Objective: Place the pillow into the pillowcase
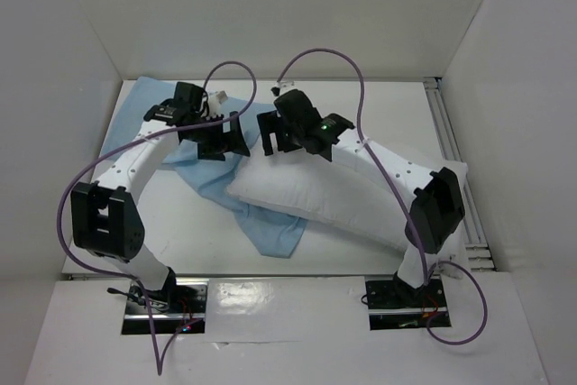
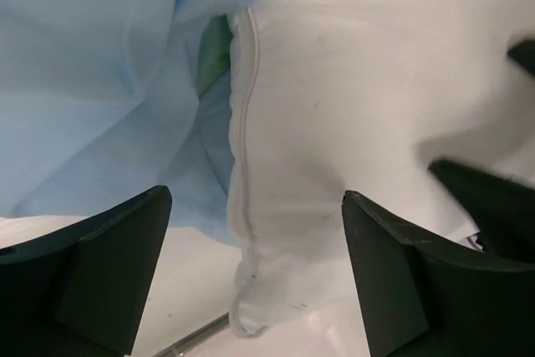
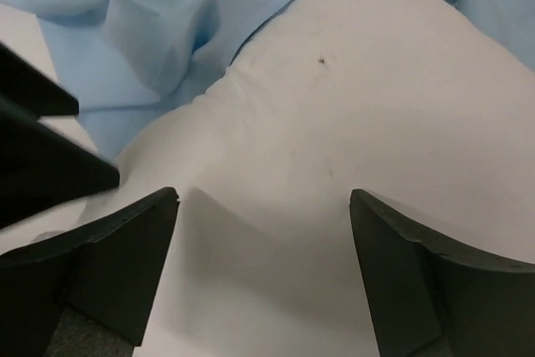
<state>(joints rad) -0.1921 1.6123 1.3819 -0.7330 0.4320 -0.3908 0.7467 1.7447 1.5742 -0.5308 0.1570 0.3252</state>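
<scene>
Pillow (image 1: 315,200): one, lying across one pillowcase (image 1: 270,232), not inside it; blue cloth showing at its 7 and 10 o'clock. Left gripper (image 2: 255,198) and right gripper (image 3: 263,198) spread wide over pillow, holding nothing.

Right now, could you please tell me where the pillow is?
In the top view the pillow lies right of centre, beneath the right arm, its left end overlapping the pillowcase.

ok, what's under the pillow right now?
Part of the pillowcase: in the top view, blue cloth slips beneath the left end of the pillow. How far it reaches underneath is hidden by the pillow itself.
</scene>
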